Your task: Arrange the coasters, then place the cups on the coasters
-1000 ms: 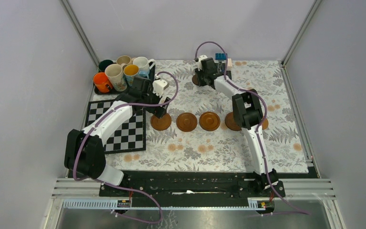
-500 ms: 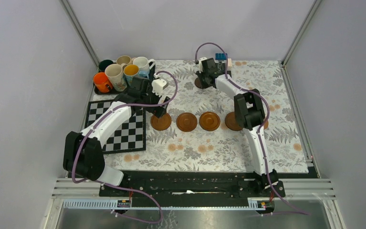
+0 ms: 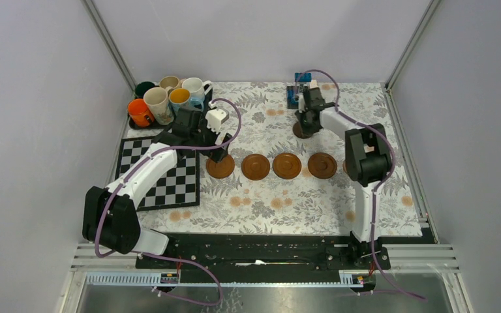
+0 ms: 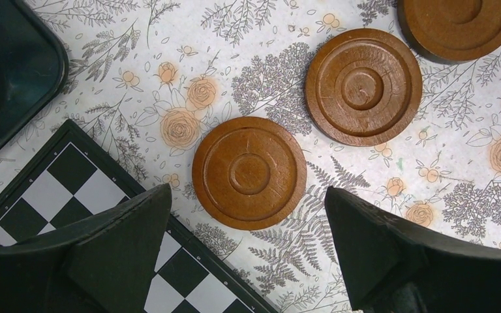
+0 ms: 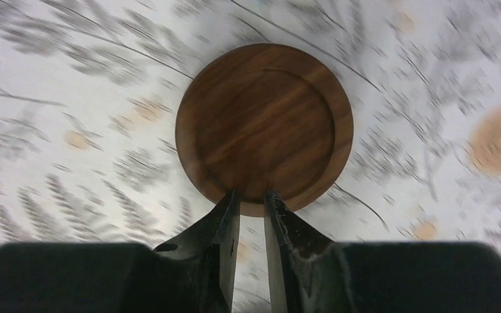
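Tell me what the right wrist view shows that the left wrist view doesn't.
Only right wrist: the right gripper pinching the rim of a single coaster, background blurred. Only left wrist: the left gripper open over the row's end coaster, a second coaster, part of a third coaster, a chessboard corner and a black tray corner. Both: the floral tablecloth.

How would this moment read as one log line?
right gripper: shut on spare coaster | left gripper: open above end coaster | cups: not placed
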Available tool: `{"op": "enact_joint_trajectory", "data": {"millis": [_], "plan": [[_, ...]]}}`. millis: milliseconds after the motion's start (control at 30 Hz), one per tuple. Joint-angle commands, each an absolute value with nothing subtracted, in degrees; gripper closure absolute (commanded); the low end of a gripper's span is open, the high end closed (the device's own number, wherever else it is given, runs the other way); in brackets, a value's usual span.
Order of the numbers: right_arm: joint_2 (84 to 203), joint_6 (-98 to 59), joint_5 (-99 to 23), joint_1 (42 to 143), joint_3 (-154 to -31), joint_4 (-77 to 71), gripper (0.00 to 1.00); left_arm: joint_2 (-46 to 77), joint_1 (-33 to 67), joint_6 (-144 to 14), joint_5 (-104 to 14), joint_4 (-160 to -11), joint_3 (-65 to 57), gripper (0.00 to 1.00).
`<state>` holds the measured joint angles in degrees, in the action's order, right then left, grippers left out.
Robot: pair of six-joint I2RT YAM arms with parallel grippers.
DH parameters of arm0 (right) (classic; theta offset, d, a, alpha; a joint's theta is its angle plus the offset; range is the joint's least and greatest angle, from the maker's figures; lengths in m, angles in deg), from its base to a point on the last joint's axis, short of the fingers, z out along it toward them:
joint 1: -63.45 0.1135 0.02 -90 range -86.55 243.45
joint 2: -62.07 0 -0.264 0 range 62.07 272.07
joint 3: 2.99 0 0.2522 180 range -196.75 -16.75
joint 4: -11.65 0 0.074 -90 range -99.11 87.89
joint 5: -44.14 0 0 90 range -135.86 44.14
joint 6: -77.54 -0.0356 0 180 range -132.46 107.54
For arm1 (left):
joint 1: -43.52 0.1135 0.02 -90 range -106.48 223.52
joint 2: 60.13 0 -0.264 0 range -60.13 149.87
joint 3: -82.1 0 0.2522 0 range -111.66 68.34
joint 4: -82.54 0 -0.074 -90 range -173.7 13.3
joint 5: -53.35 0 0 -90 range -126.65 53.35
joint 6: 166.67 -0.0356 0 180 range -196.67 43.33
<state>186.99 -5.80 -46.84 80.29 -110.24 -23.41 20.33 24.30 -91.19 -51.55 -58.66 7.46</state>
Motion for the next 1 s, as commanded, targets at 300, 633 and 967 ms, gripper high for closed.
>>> {"op": "enact_joint_trajectory", "data": {"millis": [300, 633, 967], "plan": [[177.04, -1.08, -51.24, 62.98, -96.16, -29.84, 0.73, 18.8, 24.63, -90.74, -54.98, -63.3, 7.46, 0.01], [170.67, 4.46, -53.29, 51.94, -88.43, -30.33, 0.73, 18.02, 24.62, -90.29, -55.82, -64.23, 8.49, 0.01], [168.83, 9.76, -54.72, 44.27, -87.01, -30.94, 0.74, 18.09, 24.63, -90.45, -56.42, -64.36, 8.47, 0.01]]}}
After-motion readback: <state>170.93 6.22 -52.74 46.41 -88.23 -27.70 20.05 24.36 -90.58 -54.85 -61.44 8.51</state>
